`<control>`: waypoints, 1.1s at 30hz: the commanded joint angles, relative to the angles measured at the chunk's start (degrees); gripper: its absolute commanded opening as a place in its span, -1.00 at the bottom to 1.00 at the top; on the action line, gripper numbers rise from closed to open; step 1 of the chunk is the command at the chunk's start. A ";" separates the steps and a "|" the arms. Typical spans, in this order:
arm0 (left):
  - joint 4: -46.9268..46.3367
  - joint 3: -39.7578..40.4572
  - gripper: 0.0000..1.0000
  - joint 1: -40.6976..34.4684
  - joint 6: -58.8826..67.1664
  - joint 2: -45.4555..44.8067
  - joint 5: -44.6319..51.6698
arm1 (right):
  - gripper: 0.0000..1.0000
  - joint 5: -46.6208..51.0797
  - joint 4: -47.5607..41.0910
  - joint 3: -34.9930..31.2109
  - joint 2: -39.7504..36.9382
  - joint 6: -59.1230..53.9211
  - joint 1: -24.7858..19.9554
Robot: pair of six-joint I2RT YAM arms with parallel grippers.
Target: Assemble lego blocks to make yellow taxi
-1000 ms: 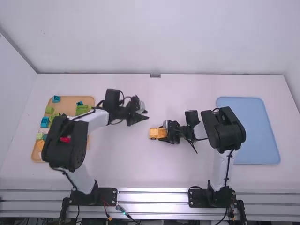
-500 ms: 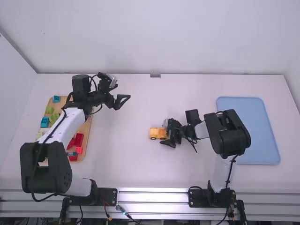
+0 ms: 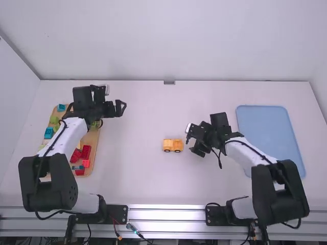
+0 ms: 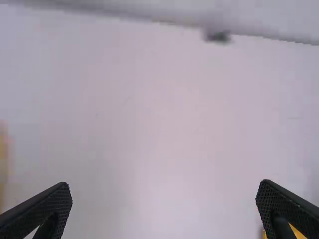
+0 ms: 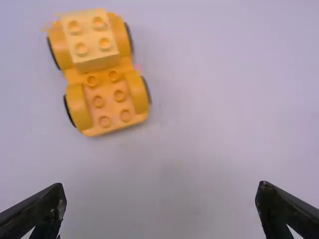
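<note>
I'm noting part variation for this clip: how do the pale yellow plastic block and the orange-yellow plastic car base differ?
The pale yellow plastic block is lighter in colour than the orange-yellow plastic car base. The base is longer and has dark-edged wheels, whereas the block has none. The block sits on one end of the base, while the base stands on the white table. Both have round studs on top.
</note>
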 commanded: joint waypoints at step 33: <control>-24.55 11.34 0.48 20.55 18.82 18.95 -17.88 | 0.98 6.86 4.02 -0.15 -8.09 -0.11 4.20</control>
